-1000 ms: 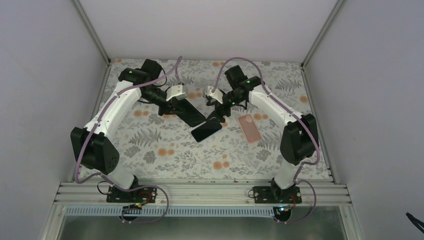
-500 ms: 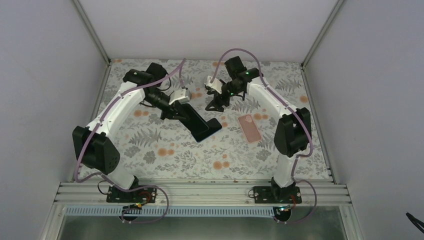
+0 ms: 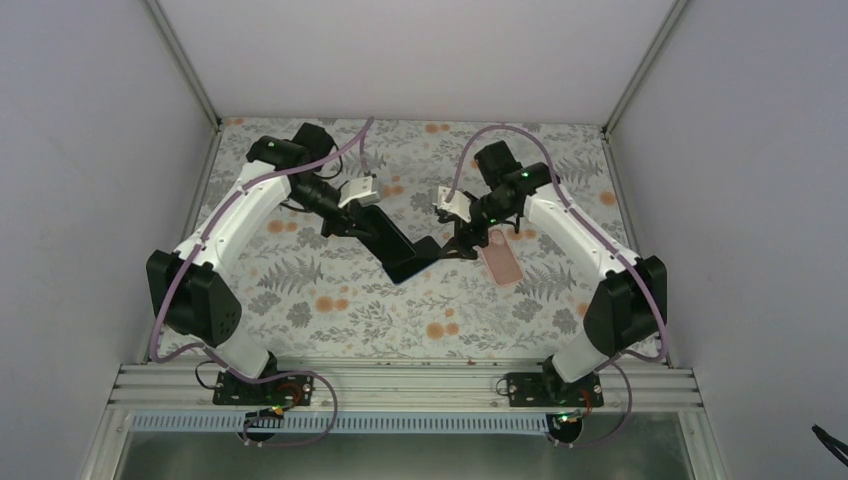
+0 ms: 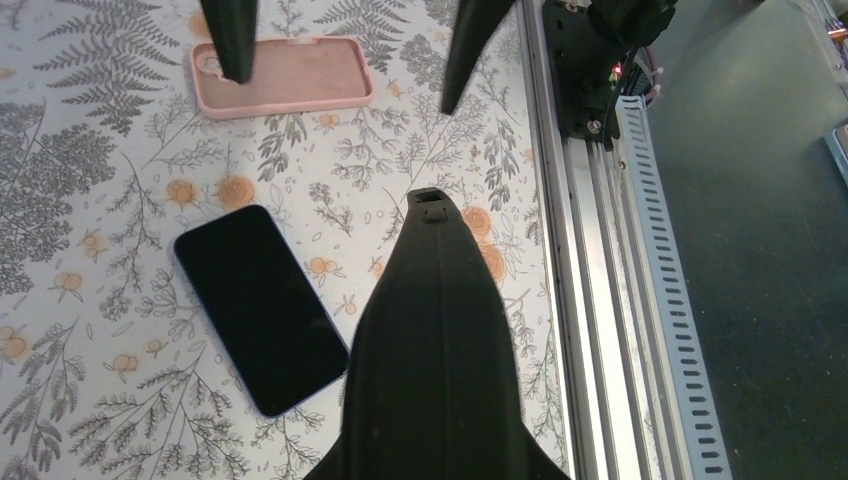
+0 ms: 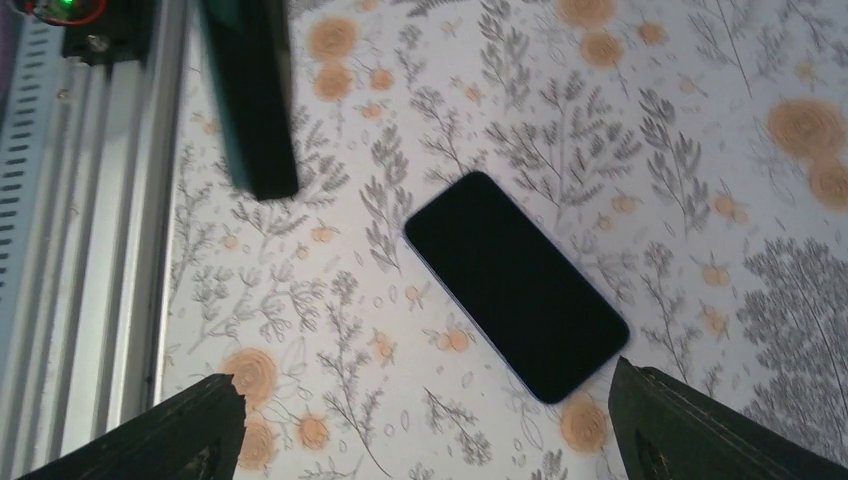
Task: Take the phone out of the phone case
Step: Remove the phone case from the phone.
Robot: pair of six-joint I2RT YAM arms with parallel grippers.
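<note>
The black phone [image 4: 260,310] lies flat and screen up on the flowered table, out of its case; it also shows as a dark slab, the phone [image 5: 515,285], in the right wrist view. The pink phone case [image 4: 283,75] lies empty a short way off, the same case [image 3: 500,258] right of centre from above. My left gripper [image 4: 430,200] is shut on a black, phone-sized slab, hovering beside and over the phone [image 3: 428,253]. My right gripper [image 5: 430,425] stands wide open, well above the table, its fingers aimed at the phone.
The aluminium rail [image 4: 590,250] along the table's near edge runs well clear of the left gripper's tip. White walls [image 3: 90,150] enclose the table on three sides. Purple cables loop over both arms.
The right gripper has shifted a little forward and toward the case. The left gripper slid over the phone and has since stayed put.
</note>
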